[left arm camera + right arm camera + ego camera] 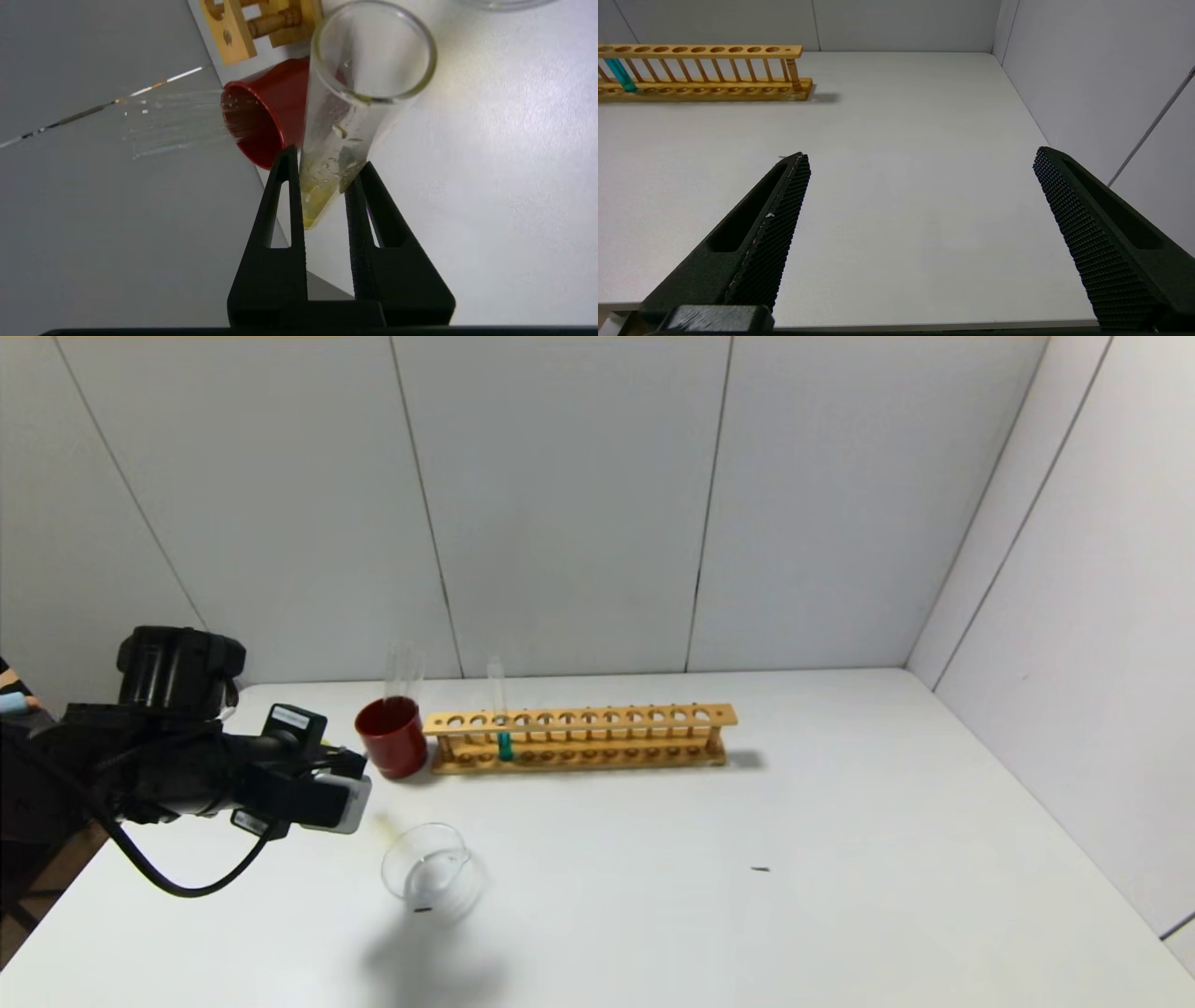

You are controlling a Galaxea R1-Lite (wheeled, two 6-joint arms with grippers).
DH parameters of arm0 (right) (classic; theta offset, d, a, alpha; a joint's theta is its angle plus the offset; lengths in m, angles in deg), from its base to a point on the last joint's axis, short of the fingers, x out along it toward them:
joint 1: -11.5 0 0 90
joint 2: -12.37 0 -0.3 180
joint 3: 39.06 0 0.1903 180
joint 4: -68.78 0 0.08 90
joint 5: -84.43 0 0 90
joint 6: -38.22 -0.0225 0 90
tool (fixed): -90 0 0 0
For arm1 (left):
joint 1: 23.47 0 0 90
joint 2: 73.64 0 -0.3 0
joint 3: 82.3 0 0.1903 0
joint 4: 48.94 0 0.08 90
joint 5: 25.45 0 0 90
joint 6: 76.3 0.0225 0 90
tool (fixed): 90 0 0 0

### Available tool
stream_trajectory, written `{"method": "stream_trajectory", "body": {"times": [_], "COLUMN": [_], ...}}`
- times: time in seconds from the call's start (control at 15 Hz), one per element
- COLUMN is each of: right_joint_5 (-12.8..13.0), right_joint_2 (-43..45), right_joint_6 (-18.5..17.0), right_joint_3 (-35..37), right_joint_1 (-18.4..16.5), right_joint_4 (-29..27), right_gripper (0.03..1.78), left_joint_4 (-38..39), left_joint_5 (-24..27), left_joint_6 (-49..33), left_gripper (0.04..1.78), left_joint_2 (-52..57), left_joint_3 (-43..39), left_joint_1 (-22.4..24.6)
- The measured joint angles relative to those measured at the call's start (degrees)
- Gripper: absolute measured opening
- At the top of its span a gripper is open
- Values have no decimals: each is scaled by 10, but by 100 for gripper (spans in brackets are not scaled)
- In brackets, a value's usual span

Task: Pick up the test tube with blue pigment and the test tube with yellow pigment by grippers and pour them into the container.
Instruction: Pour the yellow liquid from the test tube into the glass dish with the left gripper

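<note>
Left wrist view shows the left pincer (322, 179) clamped on the slim clear glass test tube with yellow pigment (355, 116), its two pointed black fingers (280, 219) pressing the tube near its rounded tip, where a thin streak of yellow liquid lies. The tube's open mouth points away from the wrist, over the white bench (490, 186), with droplets clinging inside the glass. Just beside the tube sits the dark red opaque cup (261, 116), and past it an end of the wooden test tube rack (243, 28).

Head view places the left arm low on the left side, with the small round clear glass container (431, 875) on the bench just below and to the right of the pincer. The slim clear test tube with blue pigment (502, 723) stands upright in the rack (579, 737), near its left end, next to the red cup (392, 735).

Right wrist view shows the right pincer (920, 161) with its fingers wide apart above bare bench, well apart from the rack.
</note>
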Motion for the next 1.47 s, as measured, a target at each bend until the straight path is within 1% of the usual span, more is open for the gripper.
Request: {"method": "stream_trajectory", "body": {"times": [0.27, 0.73, 0.93, 1.27, 1.47], "right_joint_5": [0, 0, 0, 0, 0], "right_joint_2": [0, 0, 0, 0, 0], "right_joint_6": [0, 0, 0, 0, 0], "right_joint_3": [0, 0, 0, 0, 0], "right_joint_1": [0, 0, 0, 0, 0], "right_joint_4": [0, 0, 0, 0, 0], "right_gripper": [175, 175, 175, 175, 175], "left_joint_4": [1, 1, 2, 6, 6], "left_joint_5": [-20, -47, -51, -57, -85], "left_joint_6": [18, 74, 78, 120, 122], "left_gripper": [31, 31, 31, 31, 31], "left_joint_2": [-17, -34, -45, -52, -54], "left_joint_3": [2, 15, 18, 22, 22], "left_joint_1": [-18, -20, -24, -30, -48]}}
